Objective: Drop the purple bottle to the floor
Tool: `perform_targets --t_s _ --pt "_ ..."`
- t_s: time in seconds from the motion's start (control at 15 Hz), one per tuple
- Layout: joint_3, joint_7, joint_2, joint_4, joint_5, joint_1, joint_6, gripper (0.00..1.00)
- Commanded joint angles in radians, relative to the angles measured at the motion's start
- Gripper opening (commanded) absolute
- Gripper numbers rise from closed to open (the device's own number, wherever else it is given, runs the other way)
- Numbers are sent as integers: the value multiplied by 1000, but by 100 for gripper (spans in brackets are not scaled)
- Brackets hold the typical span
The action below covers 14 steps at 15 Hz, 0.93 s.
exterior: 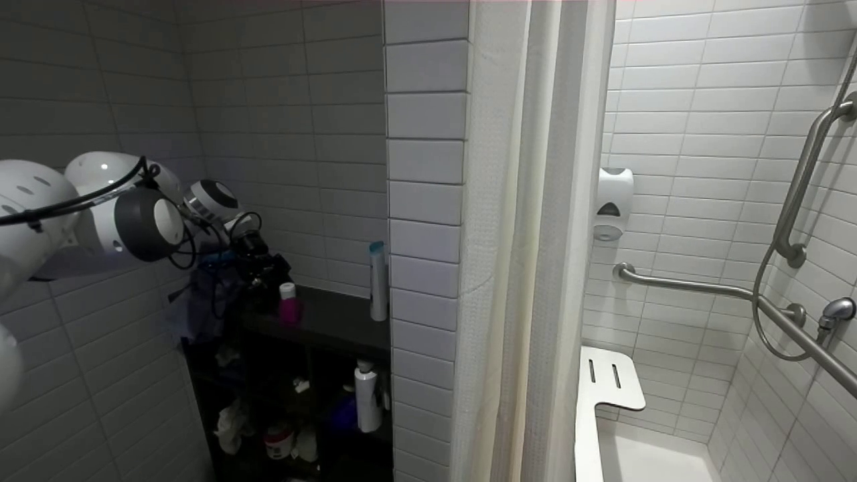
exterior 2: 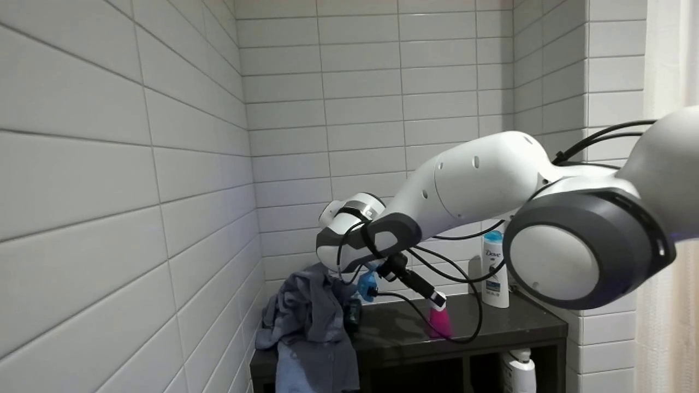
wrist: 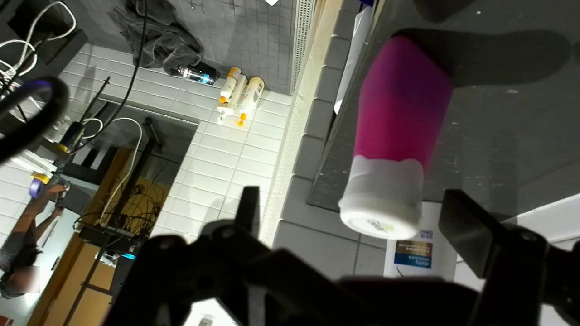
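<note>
My pincer (wrist: 352, 206) is spread, white cap (wrist: 383, 194) between its fingers in wrist view — contact unclear to me. Purple bottle (wrist: 401, 104), smooth and tapered, stands upright on the dark scuffed table (exterior 2: 519, 319), near its front edge — open room toward the white shampoo bottle (exterior 2: 493, 256).

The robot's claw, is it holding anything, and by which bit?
Nothing: the gripper is open, with gaps on both sides of the purple bottle.
</note>
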Motion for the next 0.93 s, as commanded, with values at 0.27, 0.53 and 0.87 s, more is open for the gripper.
perform_targets --t_s 0.27,0.53,0.87 --pt "-4 -32 54 86 5 -36 -12 100" --pt "0 -46 58 90 7 -35 -13 100" --pt "8 -54 70 93 17 -43 -3 100"
